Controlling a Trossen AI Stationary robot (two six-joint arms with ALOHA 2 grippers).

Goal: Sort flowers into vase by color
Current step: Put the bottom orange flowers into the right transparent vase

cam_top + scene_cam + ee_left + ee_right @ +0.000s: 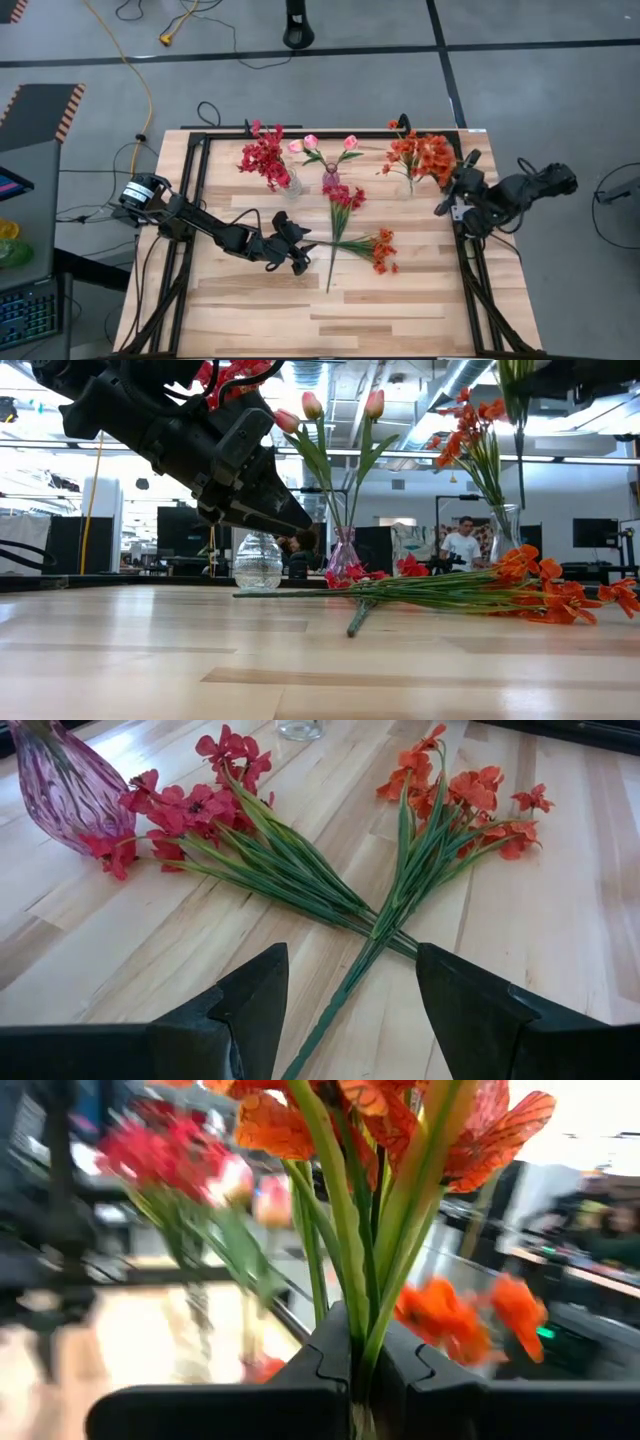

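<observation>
1. Three vases stand in a row at the table's (400,320) far edge, one colour each: red sprigs in a clear vase (291,184), pink buds in the purple vase (330,178), orange sprigs in another clear vase (405,187).
2. The left gripper (297,262), fingers apart, hovers at the crossed stems of a red sprig (343,200) and an orange sprig (378,248) lying mid-table, probably to pick one.
3. The right gripper (365,1380) is clamped on an orange bunch (434,155) beside the orange vase, seemingly for insertion.
4. No readable writing shows.
</observation>
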